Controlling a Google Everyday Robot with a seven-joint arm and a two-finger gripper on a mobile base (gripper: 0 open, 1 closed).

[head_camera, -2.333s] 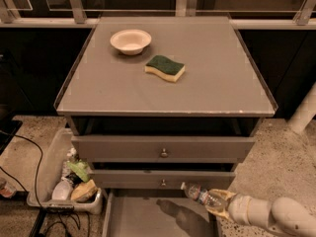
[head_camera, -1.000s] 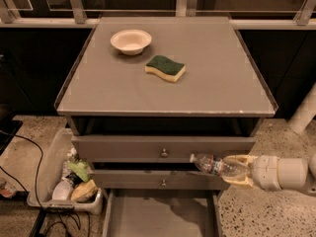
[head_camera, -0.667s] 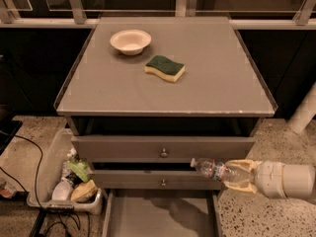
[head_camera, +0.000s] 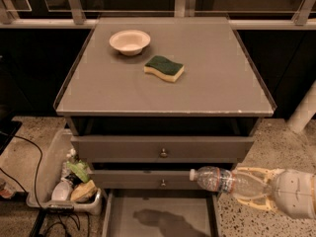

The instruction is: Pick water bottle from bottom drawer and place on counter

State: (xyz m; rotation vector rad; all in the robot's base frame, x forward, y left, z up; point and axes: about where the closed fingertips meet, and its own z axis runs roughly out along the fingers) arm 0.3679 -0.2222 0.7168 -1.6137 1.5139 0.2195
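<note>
Nearest, at btm of frame: bottom drawer (head_camera: pixel 195 210) pulled open, flat grey floor w/ a dark shadow near centre; above its right side, in the air: tool (head_camera: pixel 238 183) reaching in from the right, pale yellowish fingers (head_camera: pixel 252 171) clenched on water bottle (head_camera: pixel 216 178), one over the top, one underneath; bottle lying sideways, white cap pointing left, label band next to the fingertips; clear of the drawer floor, in front of the lower drawer front's right half, approx. level w/ its knob, well below the tabletop; behind the fingers, rounded white wrist body (head_camera: pixel 296 192) at right edge.

To the left, on speckled floor: pale plastic bin (head_camera: pixel 48 168) beside the cabinet, holding a white container, sth green, sth yellow, details unclear; dark cable (head_camera: pixel 36 168) looping past it.

Further back: two grey drawer fronts, one above the other, each w/ a small round knob, lower (head_camera: pixel 162 183), upper (head_camera: pixel 163 153).

Above those: tabletop (head_camera: pixel 212 90), wide, grey, thin raised rim, pale worn front edge; near its middle, green-and-yellow sponge (head_camera: pixel 164 68) lying flat; beyond, to the left & nearer the back, shallow white bowl (head_camera: pixel 129 41), upright, apart from the sponge.

Farthest: pale railing (head_camera: pixel 74 6) across the back against dark; white post (head_camera: pixel 303 107) right of the cabinet.
</note>
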